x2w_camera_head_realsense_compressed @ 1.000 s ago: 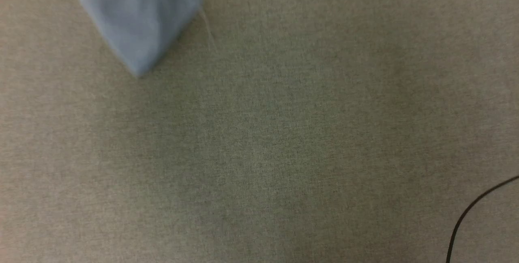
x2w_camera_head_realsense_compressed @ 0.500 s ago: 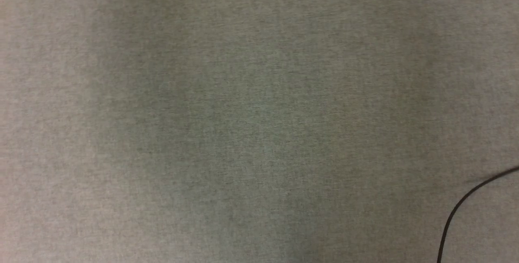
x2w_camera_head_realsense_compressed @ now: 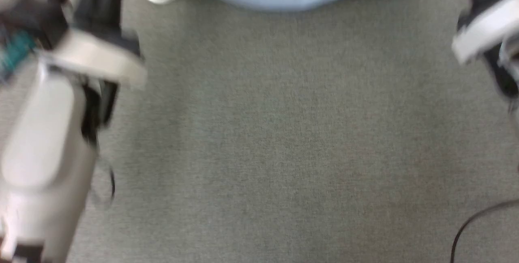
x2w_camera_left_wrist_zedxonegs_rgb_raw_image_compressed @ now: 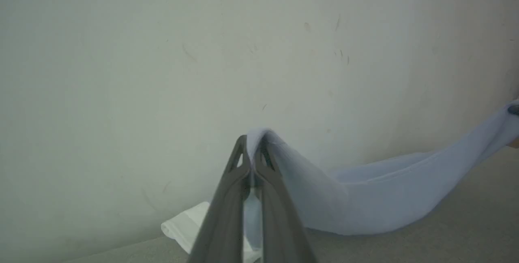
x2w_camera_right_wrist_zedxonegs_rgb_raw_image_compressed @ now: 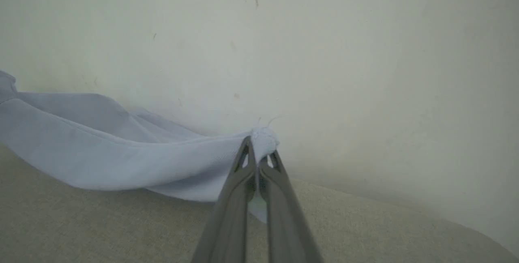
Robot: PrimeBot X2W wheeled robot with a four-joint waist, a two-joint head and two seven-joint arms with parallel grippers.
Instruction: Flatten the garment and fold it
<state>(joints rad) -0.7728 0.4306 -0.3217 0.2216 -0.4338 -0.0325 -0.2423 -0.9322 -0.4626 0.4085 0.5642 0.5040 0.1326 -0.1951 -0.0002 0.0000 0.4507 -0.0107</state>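
1. Both pairs of fingers are pinched shut on the garment: your left fingers (x2w_camera_left_wrist_zedxonegs_rgb_raw_image_compressed: 232,192) clamp one bunched edge and your right fingers (x2w_camera_right_wrist_zedxonegs_rgb_raw_image_compressed: 233,198) clamp another corner.
2. The garment (x2w_camera_left_wrist_zedxonegs_rgb_raw_image_compressed: 365,202) hangs slack between them, its middle sagging towards the worktop (x2w_camera_head_realsense_compressed: 263,133), with the white collar (x2w_camera_left_wrist_zedxonegs_rgb_raw_image_compressed: 182,226) low beside the left fingers.
3. Expect light, limp cloth that will likely droop and bunch, so take hold at hems or seams, well apart.
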